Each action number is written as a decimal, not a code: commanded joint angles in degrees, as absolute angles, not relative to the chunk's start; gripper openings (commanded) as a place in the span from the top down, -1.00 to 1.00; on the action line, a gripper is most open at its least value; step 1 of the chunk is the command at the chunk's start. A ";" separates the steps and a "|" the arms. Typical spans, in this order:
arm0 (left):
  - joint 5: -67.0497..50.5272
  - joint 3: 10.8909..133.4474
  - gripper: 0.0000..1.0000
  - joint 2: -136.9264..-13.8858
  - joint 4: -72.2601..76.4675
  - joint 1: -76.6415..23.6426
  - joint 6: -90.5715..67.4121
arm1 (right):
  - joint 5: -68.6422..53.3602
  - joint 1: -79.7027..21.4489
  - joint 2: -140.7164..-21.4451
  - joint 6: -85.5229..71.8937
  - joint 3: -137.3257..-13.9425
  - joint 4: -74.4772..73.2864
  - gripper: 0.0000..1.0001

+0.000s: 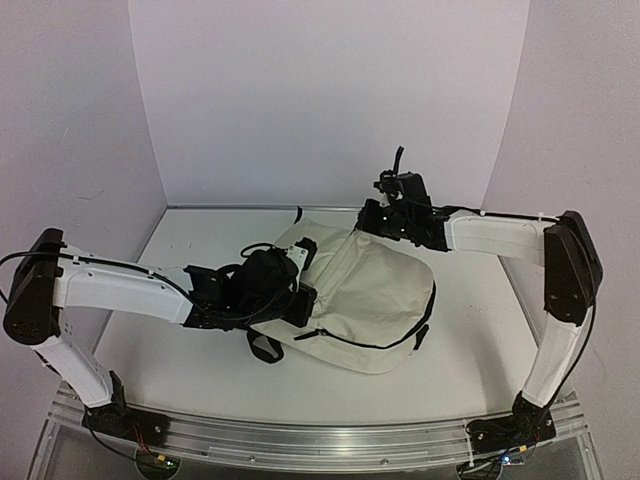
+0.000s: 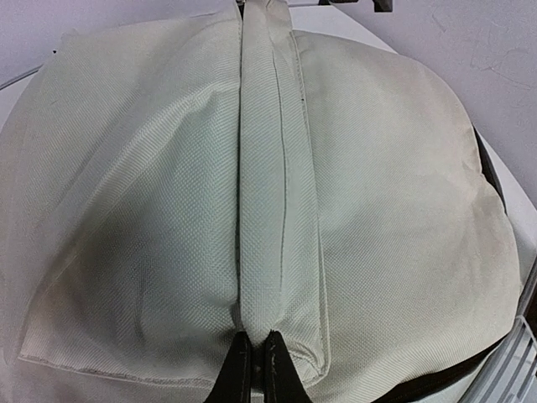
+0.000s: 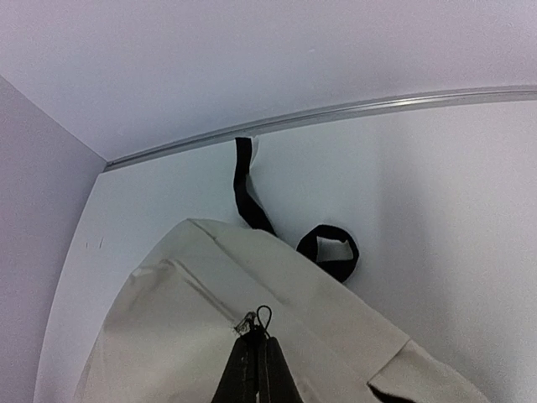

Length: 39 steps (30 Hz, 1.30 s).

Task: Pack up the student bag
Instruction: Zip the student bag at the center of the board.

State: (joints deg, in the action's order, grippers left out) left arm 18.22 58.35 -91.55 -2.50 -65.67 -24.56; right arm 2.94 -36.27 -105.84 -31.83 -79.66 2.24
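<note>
The student bag, a cream fabric backpack with black zippers, lies flat in the middle of the table. My left gripper is at the bag's left edge. In the left wrist view it is shut on a raised fold of the cream fabric. My right gripper is at the bag's far corner. In the right wrist view it is shut on a zipper pull with a small cord loop, on the bag's top. The bag's inside is hidden.
A black strap and a black strap loop lie on the white table behind the bag, close to the back wall's metal edge. Another black strap sticks out at the bag's near left. White walls enclose three sides.
</note>
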 commanded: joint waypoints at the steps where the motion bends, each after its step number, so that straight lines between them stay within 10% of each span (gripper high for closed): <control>1: 17.47 56.71 1.00 -89.40 -10.40 -66.88 -25.55 | 4.27 -32.08 -108.72 -33.34 -83.09 9.43 1.00; 15: 15.38 56.83 0.78 -88.95 -9.14 -66.54 -28.08 | -3.67 -31.30 -108.20 -30.94 -82.90 10.56 1.00; 22: 11.16 63.91 -0.72 -88.57 -12.03 -64.42 -25.58 | -9.46 -31.30 -99.94 -25.77 -81.51 9.73 -0.94; 39: -10.00 60.61 -0.99 -80.96 -12.96 -22.80 -25.77 | 0.00 -16.40 -86.30 -20.40 -70.08 0.09 -0.97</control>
